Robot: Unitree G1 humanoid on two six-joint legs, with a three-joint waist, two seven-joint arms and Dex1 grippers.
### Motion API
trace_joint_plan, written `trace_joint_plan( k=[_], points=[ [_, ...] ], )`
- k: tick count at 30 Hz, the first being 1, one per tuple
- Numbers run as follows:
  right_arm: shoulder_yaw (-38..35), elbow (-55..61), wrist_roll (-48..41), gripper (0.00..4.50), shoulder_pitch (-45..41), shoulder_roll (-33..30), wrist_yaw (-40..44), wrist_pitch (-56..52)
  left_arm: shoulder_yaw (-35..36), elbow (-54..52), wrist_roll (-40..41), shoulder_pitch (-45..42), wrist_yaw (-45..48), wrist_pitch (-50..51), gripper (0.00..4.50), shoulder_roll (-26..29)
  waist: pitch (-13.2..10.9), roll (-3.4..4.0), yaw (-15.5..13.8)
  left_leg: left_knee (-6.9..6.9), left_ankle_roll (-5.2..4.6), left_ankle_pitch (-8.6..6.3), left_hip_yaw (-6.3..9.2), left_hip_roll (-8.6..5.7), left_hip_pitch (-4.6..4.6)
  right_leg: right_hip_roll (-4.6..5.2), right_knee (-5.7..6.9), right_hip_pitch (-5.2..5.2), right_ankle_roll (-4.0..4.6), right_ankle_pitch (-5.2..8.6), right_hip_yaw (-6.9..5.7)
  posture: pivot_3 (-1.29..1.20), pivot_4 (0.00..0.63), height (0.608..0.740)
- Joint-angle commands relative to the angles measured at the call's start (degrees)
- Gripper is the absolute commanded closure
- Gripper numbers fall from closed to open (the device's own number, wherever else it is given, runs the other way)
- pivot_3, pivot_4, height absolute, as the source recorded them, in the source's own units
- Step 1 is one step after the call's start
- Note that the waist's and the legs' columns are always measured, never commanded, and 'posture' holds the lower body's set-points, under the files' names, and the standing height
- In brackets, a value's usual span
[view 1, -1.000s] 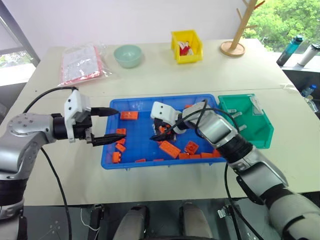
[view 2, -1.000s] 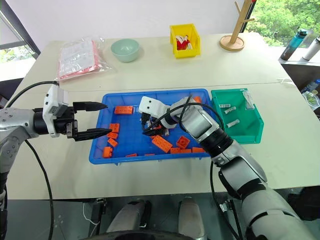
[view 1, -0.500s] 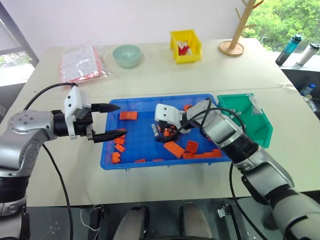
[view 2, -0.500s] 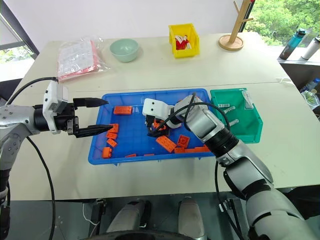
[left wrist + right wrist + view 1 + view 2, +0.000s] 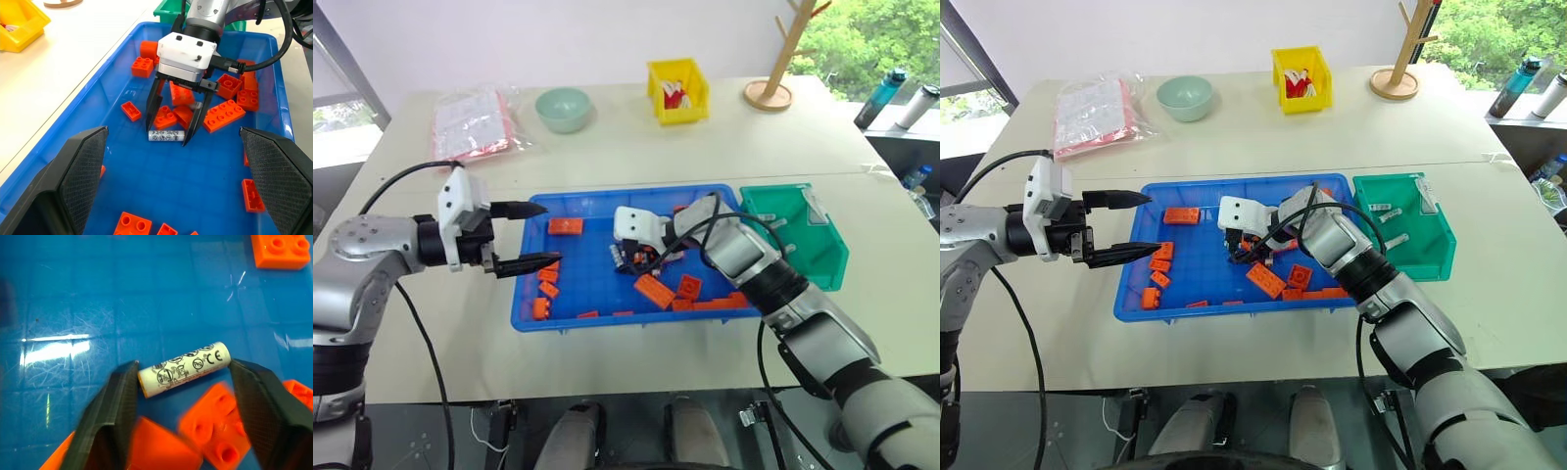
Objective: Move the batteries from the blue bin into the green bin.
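The blue bin [image 5: 592, 286] lies mid-table with scattered orange bricks [image 5: 566, 226]. One battery [image 5: 183, 368], white-grey with printed marks, lies flat on the bin's floor [image 5: 166, 136]. My right gripper [image 5: 629, 263] points down over it, one black finger [image 5: 115, 406] against each end of the battery. My left gripper [image 5: 534, 235] hovers open over the bin's left edge, holding nothing. The green bin [image 5: 824, 257] stands against the blue bin's right side, with batteries [image 5: 1396, 240] lying inside.
At the back of the table stand a yellow bin [image 5: 677, 90], a pale green bowl [image 5: 562, 108], a plastic bag [image 5: 470, 125] and a wooden stand [image 5: 771, 93]. Bottles [image 5: 891, 93] stand off the table's right edge.
My right gripper's fingers have drawn in from wide open onto the ends of the battery, and the wrist has turned a little. The left arm has stayed still.
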State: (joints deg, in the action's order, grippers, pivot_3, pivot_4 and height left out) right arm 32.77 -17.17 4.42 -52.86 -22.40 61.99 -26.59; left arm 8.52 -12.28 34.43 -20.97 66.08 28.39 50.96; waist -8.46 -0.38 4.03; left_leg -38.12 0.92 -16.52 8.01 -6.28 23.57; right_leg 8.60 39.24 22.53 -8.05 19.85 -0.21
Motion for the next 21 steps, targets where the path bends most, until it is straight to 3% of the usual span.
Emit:
trace_joint_plan(
  k=[1, 6, 11, 18, 19, 21],
  points=[
    [-0.9, 0.5, 0.9, 2.30, -0.7, 0.9, -0.2, 0.3, 1.4, -1.1, 0.5, -0.3, -0.1, -0.5, 0.00, 0.2, 0.0, 0.00, 0.0, 0.00, 0.00, 0.00, 0.00, 0.00, 0.00, 0.00, 0.00, 0.00, 0.00, 0.00, 0.00, 0.00, 0.150, 0.719],
    [-2.5, 3.7, 0.7, 2.30, -0.4, 1.0, -1.2, -0.7, 1.4, -1.2, 0.5, -0.3, -0.2, -0.5, 0.00, 0.2, 0.0, 0.00, 0.0, 0.01, 0.00, 0.00, 0.00, 0.00, 0.00, 0.00, 0.00, 0.02, 0.00, 0.00, 0.00, 0.00, 0.150, 0.719],
    [-18.0, 18.5, -7.7, 2.30, -0.8, -2.0, -5.2, -18.1, 1.2, -1.2, 0.5, 0.3, 0.2, -0.6, 0.00, 0.2, 0.0, 0.03, -0.3, -0.02, 0.00, 0.00, 0.02, -0.03, 0.07, 0.02, 0.01, 0.04, 0.00, 0.00, 0.00, 0.00, 0.150, 0.719],
    [-19.0, 22.3, -10.0, 2.30, -0.4, -3.0, -7.2, -23.2, 1.3, -1.2, 0.5, 0.4, 0.3, -0.6, 0.00, 0.2, 0.0, -0.02, 0.1, 0.04, 0.00, 0.00, -0.03, 0.03, 0.05, 0.01, 0.02, 0.07, 0.00, 0.00, 0.02, 0.00, 0.150, 0.719],
    [-24.8, 25.2, -11.5, 2.30, 1.8, -7.9, -7.0, -27.4, 1.1, -0.6, 0.3, 0.4, 0.5, -1.0, 0.00, 0.1, 0.0, -0.02, 0.1, 0.03, 0.00, 0.00, -0.04, 0.03, 0.05, 0.02, 0.09, 0.09, 0.00, 0.00, 0.02, 0.00, 0.150, 0.719],
    [-41.3, 30.9, -11.1, 2.30, 15.1, -22.1, -5.6, -35.9, -0.5, 1.9, -0.8, -1.1, 1.2, -2.0, 0.00, -0.9, 0.0, -0.02, -1.9, 0.00, 0.00, 0.00, 0.00, -0.01, 0.12, 0.03, 0.07, 0.10, 0.00, 0.00, 0.02, 0.00, 0.150, 0.719]
  ],
)
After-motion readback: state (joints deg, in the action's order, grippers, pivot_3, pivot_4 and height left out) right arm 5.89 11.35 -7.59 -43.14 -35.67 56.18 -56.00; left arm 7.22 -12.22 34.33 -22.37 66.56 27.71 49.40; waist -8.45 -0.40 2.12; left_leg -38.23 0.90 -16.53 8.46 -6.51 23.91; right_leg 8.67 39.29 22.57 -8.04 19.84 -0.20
